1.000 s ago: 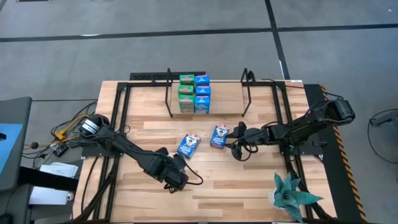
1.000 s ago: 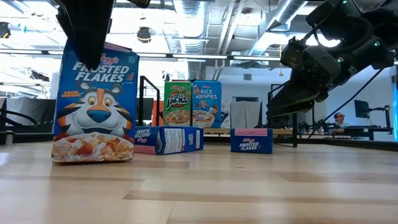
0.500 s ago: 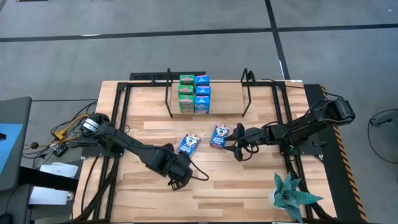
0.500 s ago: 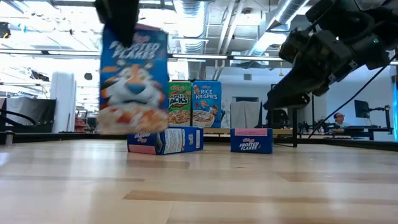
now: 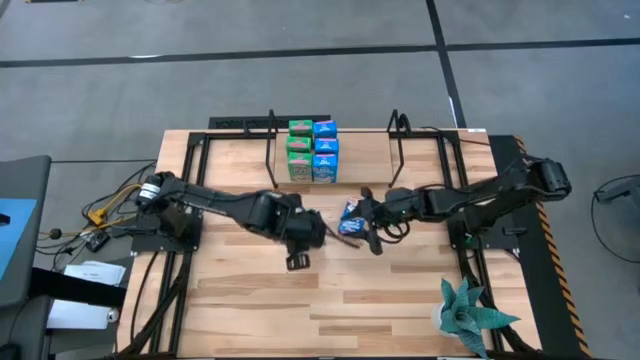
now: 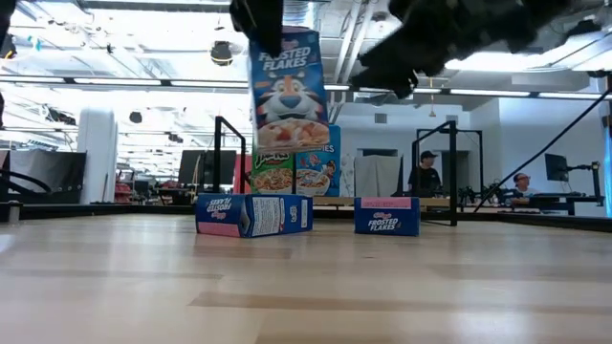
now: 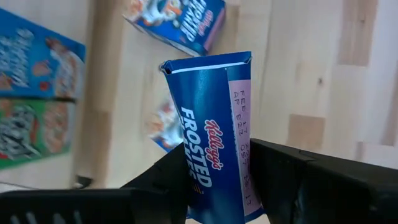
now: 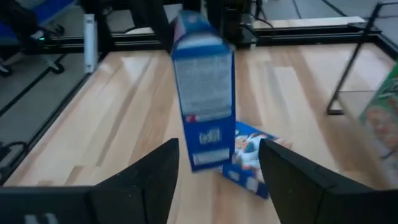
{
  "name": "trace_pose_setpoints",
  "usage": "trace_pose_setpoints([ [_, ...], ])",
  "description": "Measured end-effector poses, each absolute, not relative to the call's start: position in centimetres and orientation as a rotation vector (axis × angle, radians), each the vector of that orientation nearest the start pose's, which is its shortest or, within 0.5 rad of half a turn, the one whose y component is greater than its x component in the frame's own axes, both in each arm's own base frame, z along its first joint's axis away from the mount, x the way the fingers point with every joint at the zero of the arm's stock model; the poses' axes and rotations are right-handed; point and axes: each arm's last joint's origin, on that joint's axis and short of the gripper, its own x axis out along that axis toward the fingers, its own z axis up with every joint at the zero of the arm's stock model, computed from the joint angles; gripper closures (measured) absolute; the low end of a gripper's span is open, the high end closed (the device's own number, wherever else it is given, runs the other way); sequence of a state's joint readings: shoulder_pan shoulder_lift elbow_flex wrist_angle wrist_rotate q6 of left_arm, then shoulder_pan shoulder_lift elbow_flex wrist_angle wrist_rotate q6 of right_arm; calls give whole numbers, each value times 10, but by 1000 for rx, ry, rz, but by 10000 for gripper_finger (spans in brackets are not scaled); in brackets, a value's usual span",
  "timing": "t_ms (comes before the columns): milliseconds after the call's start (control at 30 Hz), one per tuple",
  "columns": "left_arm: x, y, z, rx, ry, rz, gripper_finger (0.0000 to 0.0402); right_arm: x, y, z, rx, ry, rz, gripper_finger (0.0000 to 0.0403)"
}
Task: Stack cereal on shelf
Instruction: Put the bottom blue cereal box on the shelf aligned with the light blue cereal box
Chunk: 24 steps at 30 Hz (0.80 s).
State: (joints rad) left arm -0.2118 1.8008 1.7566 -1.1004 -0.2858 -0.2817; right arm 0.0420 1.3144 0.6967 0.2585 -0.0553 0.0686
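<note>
My left gripper (image 5: 304, 236) is shut on a dark blue Frosted Flakes cereal box (image 6: 287, 88), held in the air near the table's middle. Two more dark blue boxes lie flat on the table (image 6: 253, 215) (image 6: 385, 215). One of them (image 5: 350, 217) is just beside my open right gripper (image 5: 366, 230), which hovers above the table. Green and light blue boxes (image 5: 313, 150) stand stacked on the shelf board (image 5: 355, 172), between the black wire uprights (image 5: 272, 150). My left gripper pinches the box between its two fingers (image 7: 163, 180), on two opposite faces near its upper end (image 7: 214, 186). The fingers point down and lie along the box. The box hangs upright below them, clear of the table, its picture front toward the near edge.
A small green plant (image 5: 468, 312) stands at the near right corner. Black frame rails (image 5: 190, 190) run along the table's left and right sides. Bare tabletop (image 5: 380, 300) lies toward the near edge. People show in the room behind (image 6: 421, 177).
My left gripper has lifted the Frosted Flakes box off the near left part of the table. It has carried the box up, toward the far edge and the right, closer to the shelf, and the box has stayed upright. My right gripper has shifted a little left, toward the lying box.
</note>
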Motion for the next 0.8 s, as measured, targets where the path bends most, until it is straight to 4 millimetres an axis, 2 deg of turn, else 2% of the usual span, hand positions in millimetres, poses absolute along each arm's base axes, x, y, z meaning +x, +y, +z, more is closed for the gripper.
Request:
trace_pose_setpoints([
  [200, 368, -47, 332, 85, 1046, 197, 269, 288, -3, 267, 21, 400, 41, 101],
  [367, 374, -36, 337, 112, 991, 184, 269, 293, -4, 285, -78, 348, 68, 61],
  [667, 377, -26, 337, 143, 981, 180, 269, 294, -8, 285, -78, 355, 58, 57],
  [800, 379, -25, 339, 156, 952, 175, 269, 300, -10, 277, -79, 368, 54, 57],
])
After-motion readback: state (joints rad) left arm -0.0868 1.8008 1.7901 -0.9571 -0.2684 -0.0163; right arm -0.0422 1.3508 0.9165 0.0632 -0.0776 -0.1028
